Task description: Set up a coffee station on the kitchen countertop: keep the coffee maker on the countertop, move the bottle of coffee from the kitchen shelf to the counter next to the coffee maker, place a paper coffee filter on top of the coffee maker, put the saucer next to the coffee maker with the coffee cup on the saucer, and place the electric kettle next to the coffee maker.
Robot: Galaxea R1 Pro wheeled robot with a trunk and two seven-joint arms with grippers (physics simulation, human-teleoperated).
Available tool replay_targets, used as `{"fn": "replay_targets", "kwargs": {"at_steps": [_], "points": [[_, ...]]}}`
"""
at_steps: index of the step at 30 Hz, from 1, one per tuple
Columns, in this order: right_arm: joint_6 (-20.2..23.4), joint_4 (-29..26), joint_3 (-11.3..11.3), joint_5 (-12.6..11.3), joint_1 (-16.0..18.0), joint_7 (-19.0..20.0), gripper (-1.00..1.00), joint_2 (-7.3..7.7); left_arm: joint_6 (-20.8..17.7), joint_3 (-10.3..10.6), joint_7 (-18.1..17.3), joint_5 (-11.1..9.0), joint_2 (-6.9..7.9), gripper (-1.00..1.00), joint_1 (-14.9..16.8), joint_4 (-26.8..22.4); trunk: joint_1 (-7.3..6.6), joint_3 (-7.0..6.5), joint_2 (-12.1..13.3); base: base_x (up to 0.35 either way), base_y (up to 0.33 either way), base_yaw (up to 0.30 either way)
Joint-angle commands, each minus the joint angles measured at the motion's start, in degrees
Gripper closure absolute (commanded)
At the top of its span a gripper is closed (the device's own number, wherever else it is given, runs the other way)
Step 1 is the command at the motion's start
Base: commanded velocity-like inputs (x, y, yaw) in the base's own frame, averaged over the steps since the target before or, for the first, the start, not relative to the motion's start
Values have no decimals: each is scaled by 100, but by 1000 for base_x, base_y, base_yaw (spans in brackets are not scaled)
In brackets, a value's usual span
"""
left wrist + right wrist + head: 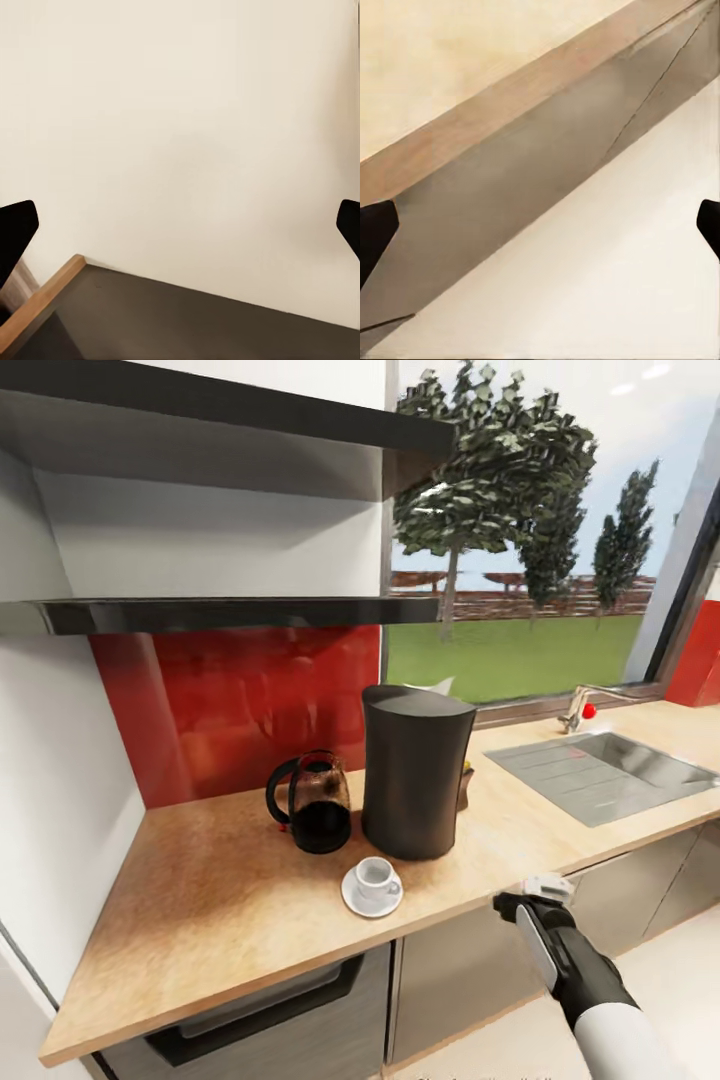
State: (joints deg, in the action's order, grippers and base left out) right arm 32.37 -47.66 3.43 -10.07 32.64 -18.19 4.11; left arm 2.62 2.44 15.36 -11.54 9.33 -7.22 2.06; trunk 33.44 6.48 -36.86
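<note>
Coffee things stand gathered on the counter (200, 900) around one tall dark coffee maker (415, 770), which serves as the landmark for everything else. Just beside the coffee maker, on the side toward the red backsplash corner, sits the electric kettle (312, 803), upright, dark inside, its black loop handle turned away from the machine. In front of the coffee maker, toward the counter's edge, lies the saucer (355, 898) with the coffee cup (377, 877) resting on it. These pieces appear grouped closely so the station reads as one cluster. Behind the coffee maker, on its sink side, a small dark shape (465, 785) peeks out; it may be the bottle of coffee, but too little shows to be sure. A pale tip (438, 686) shows just past the machine's top edge, possibly the paper coffee filter, though I cannot tell. The kitchen shelf (230, 613) hangs on the wall above the coffee maker, and nothing shows on its visible edge.

The right arm is held low, in front of the counter's edge and to the sink side of the coffee maker, forearm angled up toward the counter. Its right tool (545, 890) is spread apart, holding nothing, pointing down past the cabinet fronts. The left tool (180, 225) is likewise spread and holds nothing, facing pale floor beside a dark cabinet corner.
</note>
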Motion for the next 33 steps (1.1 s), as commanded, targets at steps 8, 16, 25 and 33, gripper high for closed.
{"fn": "replay_targets", "kwargs": {"at_steps": [8,16,25,33], "points": [[-842,2682,7,-63,5,-33,-100,178,36,28,-10,-50,-31,-100,2,-15,2,28,-8,0,0,-285],[-2159,4577,-11,1112,-567,24,-100,-413,76,69,-14,-48,-158,-100,14,-52,2,54,-8,0,0,-285],[-2503,4619,-3,2167,-1349,1210,-100,-693,115,81,-23,-38,-450,-100,28,-1070,2,85,-8,0,0,-267],[-2943,4617,0,2197,-1374,1309,-100,-694,142,67,-15,-43,-453,-100,28,-1352,2,88,-8,0,0,-25]]}}
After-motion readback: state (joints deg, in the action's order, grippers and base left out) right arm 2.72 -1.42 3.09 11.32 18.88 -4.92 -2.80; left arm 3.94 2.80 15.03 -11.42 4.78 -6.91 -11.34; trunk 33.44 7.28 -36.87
